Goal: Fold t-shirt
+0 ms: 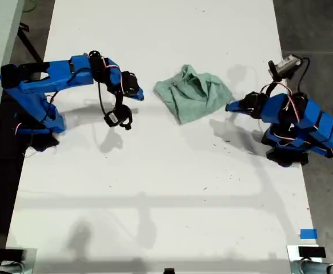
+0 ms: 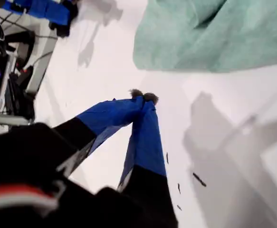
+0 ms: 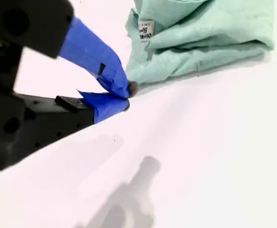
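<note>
The pale mint-green t-shirt [image 1: 195, 94] lies bunched in a rumpled heap on the white table [image 1: 155, 188], at the far middle in the exterior view. My first gripper [image 1: 229, 107] belongs to the arm on the exterior view's right. It is shut and empty, just off the cloth's near edge [image 2: 214, 33], with its tips [image 2: 143, 96] touching each other. My second gripper [image 1: 141, 96], on the arm at the exterior view's left, is also shut on nothing [image 3: 128, 95]. It sits a short gap from the shirt [image 3: 200, 38], on the side where the neck label [image 3: 145, 32] shows.
Dark floor borders the table on both sides of the exterior view. A strip of blue tape [image 1: 308, 233] marks the near right corner in that view. Cables and electronics [image 2: 0, 71] show past the table edge in the first wrist view.
</note>
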Robot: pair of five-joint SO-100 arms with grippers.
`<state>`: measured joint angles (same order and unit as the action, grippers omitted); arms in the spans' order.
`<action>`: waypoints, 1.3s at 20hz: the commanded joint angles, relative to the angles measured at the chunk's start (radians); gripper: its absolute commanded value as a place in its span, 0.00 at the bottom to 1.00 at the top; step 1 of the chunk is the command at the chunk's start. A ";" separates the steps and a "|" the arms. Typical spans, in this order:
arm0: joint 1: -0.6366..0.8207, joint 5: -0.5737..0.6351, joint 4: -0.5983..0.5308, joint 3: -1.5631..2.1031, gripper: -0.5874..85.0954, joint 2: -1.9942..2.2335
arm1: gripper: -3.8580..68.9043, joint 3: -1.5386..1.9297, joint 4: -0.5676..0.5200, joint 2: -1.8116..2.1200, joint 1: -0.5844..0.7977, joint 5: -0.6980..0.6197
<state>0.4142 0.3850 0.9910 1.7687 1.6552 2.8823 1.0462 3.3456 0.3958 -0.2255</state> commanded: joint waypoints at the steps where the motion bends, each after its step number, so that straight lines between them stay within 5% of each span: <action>1: -0.101 -0.060 -0.110 0.316 0.01 0.327 | 0.04 0.064 -0.003 0.069 -0.101 0.034; 7: -0.270 -0.302 -0.298 0.801 0.01 0.546 | 0.04 0.080 -0.138 -0.032 -0.078 -0.044; 12: -0.324 -0.316 -0.367 0.879 0.01 0.557 | 0.04 -0.221 -0.405 -0.744 -0.014 -0.147; 26: -0.267 -0.307 -0.149 1.175 0.01 1.203 | 0.04 -0.449 -0.650 -1.328 0.138 -0.308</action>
<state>0.1365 0.0798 0.8360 2.9452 2.8118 2.5372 0.4264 2.0264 0.5123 -0.5154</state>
